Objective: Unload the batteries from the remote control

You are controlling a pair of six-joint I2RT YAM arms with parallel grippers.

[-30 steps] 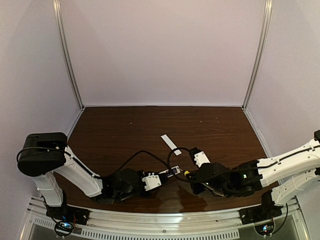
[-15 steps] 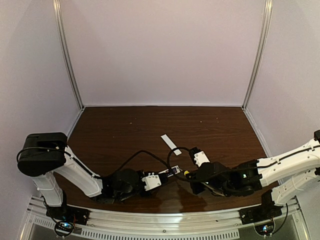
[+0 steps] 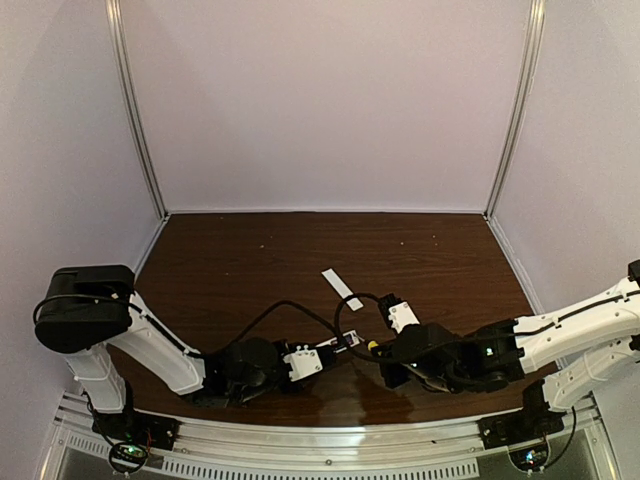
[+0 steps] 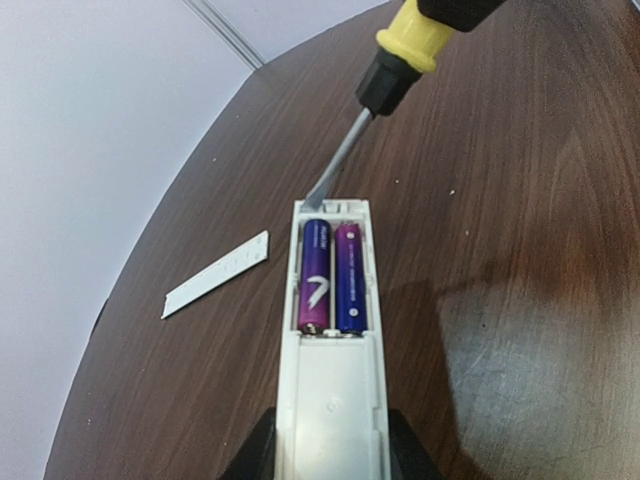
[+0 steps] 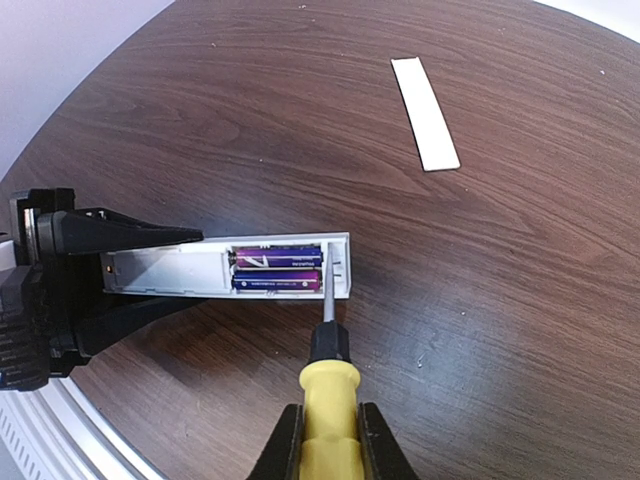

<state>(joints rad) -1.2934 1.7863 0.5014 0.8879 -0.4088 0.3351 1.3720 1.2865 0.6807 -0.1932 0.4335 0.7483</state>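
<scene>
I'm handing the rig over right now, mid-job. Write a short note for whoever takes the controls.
Left tool: shut on the remote, open side up.
Right tool: shut on the screwdriver, its tip at the remote's far end, by the batteries.
Done: cover is off and lies on the table, apart from the remote.
Left: both batteries sit side by side in the remote; pry each out.

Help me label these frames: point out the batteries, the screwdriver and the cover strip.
batteries point(image 4: 318, 280): left wrist view, on the purple cell's label.
screwdriver point(image 5: 328, 395): right wrist view, on the yellow handle.
cover strip point(image 5: 425, 113): right wrist view, middle of its flat face.
</scene>
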